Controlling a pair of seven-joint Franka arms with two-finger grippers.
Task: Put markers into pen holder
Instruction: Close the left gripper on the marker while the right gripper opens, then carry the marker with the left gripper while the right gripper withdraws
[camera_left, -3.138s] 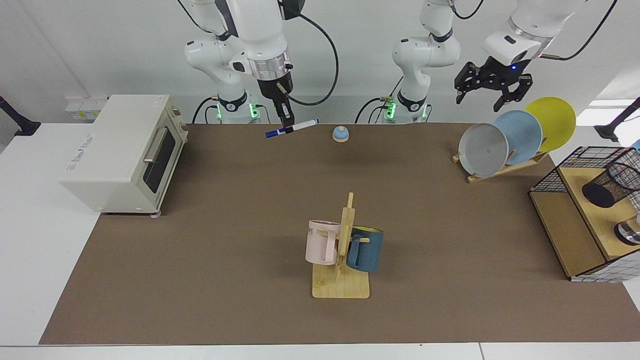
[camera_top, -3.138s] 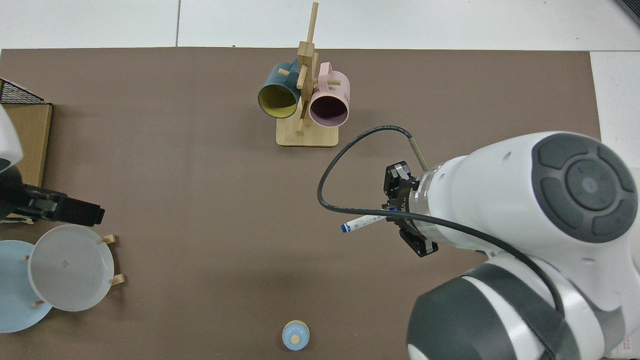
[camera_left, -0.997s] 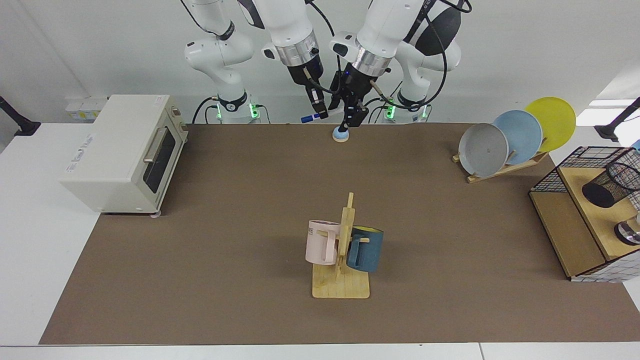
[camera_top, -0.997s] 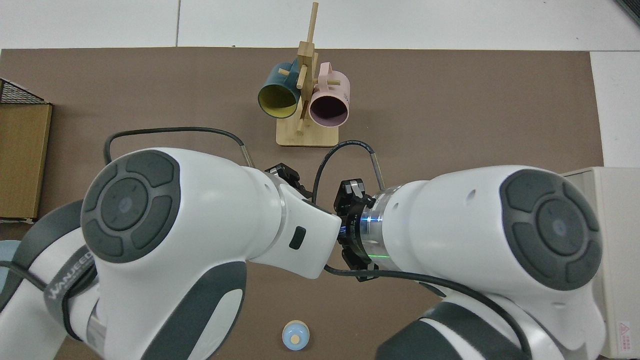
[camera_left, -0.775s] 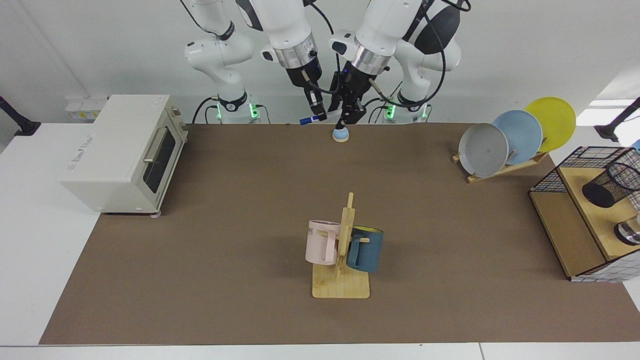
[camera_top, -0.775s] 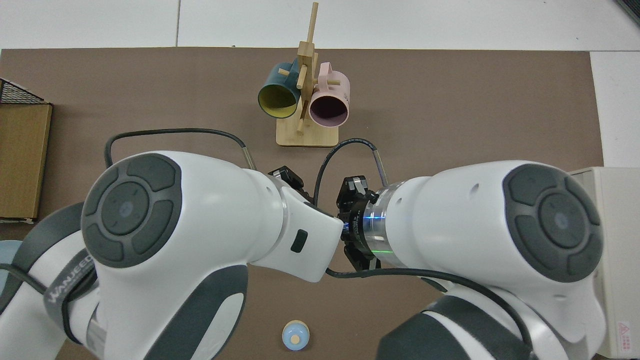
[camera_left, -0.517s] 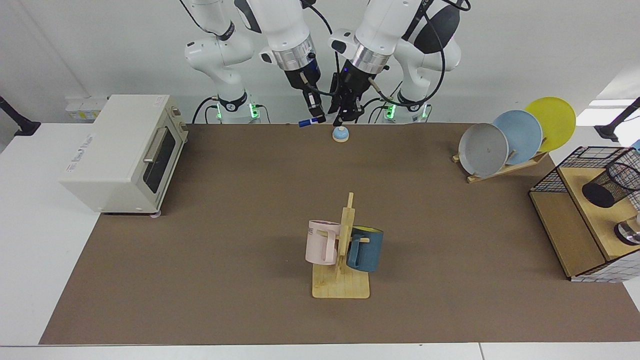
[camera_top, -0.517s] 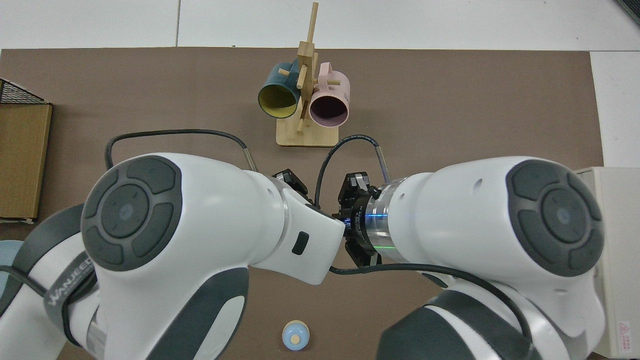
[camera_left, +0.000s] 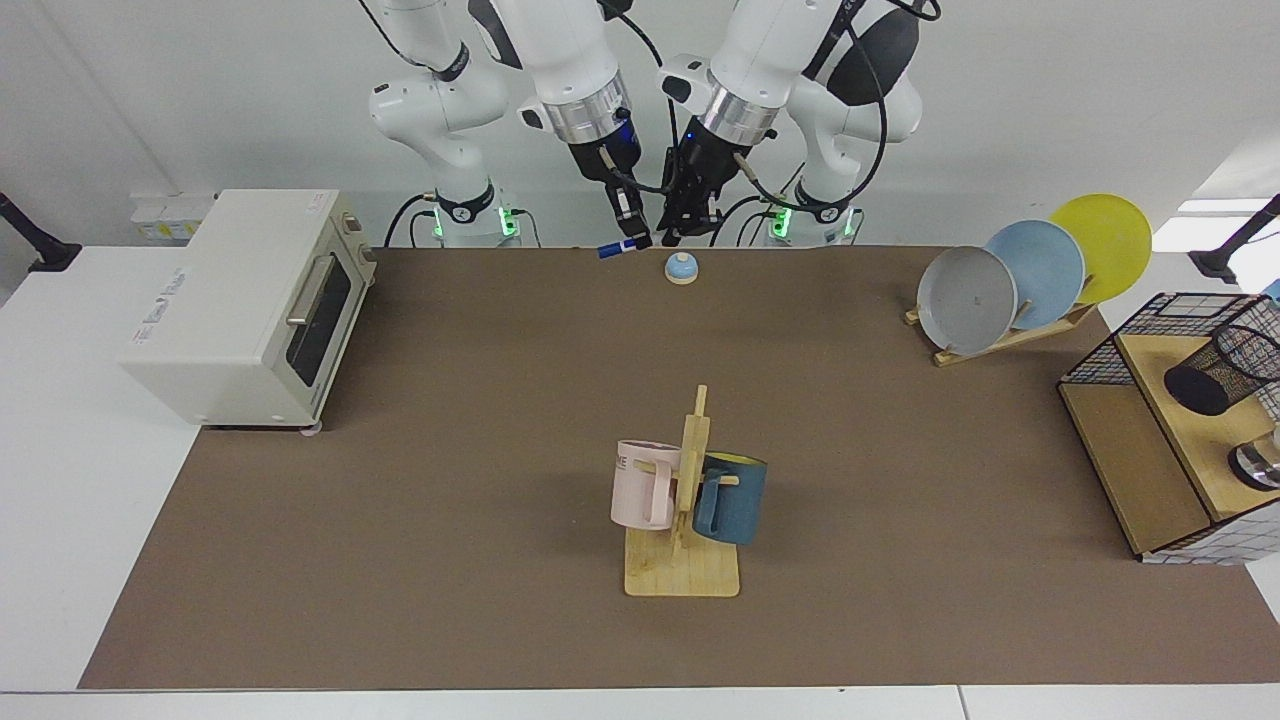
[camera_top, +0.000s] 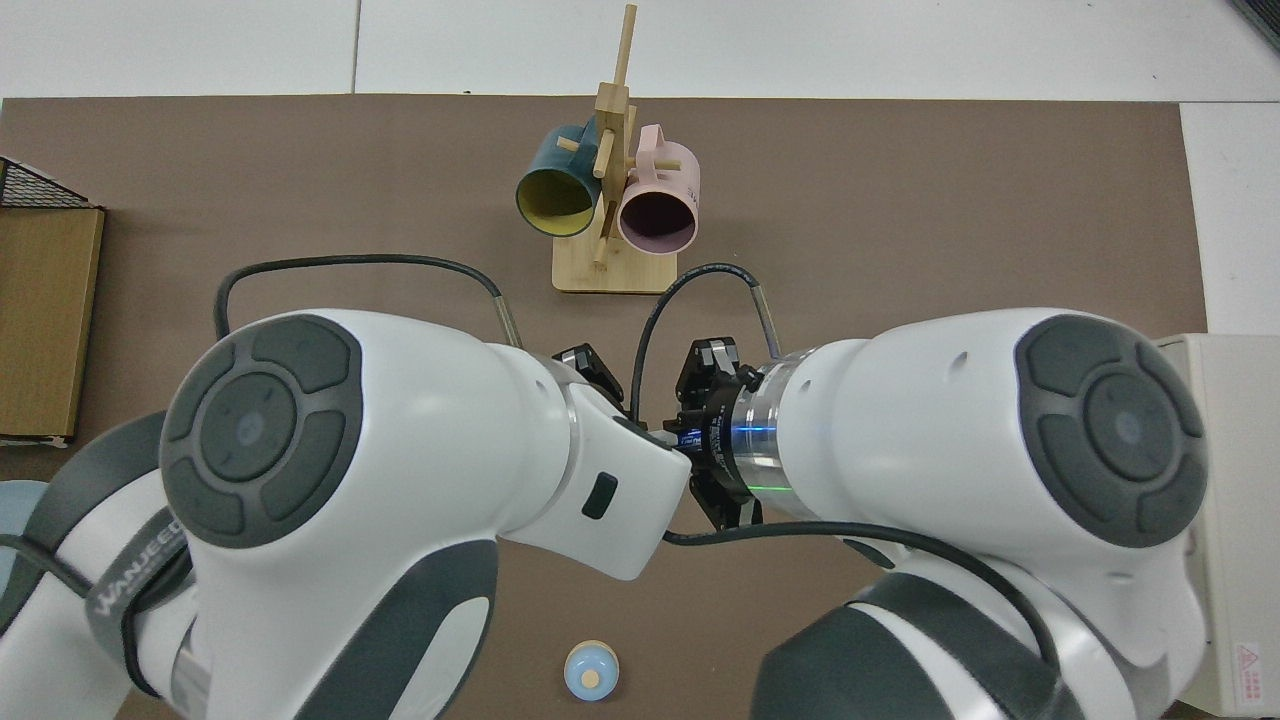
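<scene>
The marker (camera_left: 612, 249) hangs level above the table's far edge, its blue cap pointing toward the toaster oven. My right gripper (camera_left: 630, 238) is shut on its barrel from above. My left gripper (camera_left: 683, 222) is close beside it, at the marker's other end, which is hidden behind the hands. In the top view the right arm (camera_top: 1000, 450) and left arm (camera_top: 350, 450) meet nose to nose and hide the marker. The pen holder (camera_left: 1215, 370), a black mesh cup, sits on the wooden shelf at the far right, well away from both grippers.
A small blue bell (camera_left: 681, 267) sits on the mat just below the grippers. A mug rack (camera_left: 685, 500) stands mid-table, a toaster oven (camera_left: 250, 300) on one side, a plate rack (camera_left: 1010, 280) and a wire basket (camera_left: 1110, 350) on the other.
My left arm swung in from above the plates, coming down toward the marker's free end. My right gripper carried the marker a little toward it.
</scene>
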